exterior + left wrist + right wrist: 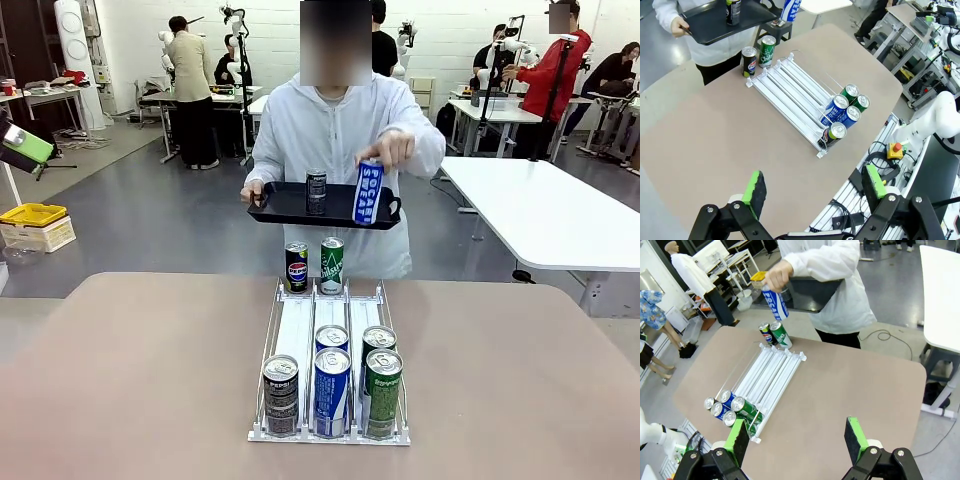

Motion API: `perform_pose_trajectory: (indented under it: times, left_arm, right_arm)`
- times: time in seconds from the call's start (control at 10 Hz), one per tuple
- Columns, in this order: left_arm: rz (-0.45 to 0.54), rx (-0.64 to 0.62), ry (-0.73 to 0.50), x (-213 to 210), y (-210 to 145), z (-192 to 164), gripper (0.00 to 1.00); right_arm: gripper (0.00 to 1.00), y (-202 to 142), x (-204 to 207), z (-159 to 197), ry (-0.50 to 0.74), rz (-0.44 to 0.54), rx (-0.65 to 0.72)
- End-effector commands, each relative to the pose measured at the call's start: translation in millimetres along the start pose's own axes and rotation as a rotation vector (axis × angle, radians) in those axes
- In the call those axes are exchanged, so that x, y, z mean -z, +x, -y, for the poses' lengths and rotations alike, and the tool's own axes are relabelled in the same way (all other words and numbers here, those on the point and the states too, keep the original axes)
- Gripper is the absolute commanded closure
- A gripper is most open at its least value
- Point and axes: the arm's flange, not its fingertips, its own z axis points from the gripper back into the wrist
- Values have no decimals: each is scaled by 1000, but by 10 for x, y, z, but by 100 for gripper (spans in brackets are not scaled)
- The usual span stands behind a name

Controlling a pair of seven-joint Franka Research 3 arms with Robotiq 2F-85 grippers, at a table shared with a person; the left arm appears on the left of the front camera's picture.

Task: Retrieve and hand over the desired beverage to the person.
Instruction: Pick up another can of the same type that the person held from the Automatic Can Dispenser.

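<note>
The person (330, 130) in a white hooded jacket stands at the far side of the table, holding a black tray (285, 205) with one hand. A dark can (316, 192) stands on the tray. The other hand grips a blue can (368, 193) by its top, at the tray's right end. A white rack (297, 330) lies on the brown table, with several beverage cans at its near end: a black Pepsi (281, 395), blue ones (332, 392) and green ones (382, 392). A Pepsi can (296, 267) and a green can (332, 265) stand at its far end. My left gripper (815, 187) and right gripper (796, 439) hover open, holding nothing, well short of the rack.
A white table (560, 210) stands off to the right beyond the brown table's edge. A yellow bin (33, 215) sits on a white box at far left. Bare tabletop (140, 380) spreads on both sides of the rack.
</note>
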Motion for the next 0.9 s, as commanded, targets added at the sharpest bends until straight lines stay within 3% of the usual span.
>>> perform_pose_trajectory:
  times: [0.0, 0.8]
  left_arm:
    - [-3, 12, -8, -32, -2, -25, 0]
    - [-3, 12, -8, -32, -2, -25, 0]
  right_arm:
    - [0, 8, 20, 3, 28, 9, 2]
    - [0, 8, 20, 3, 28, 9, 2]
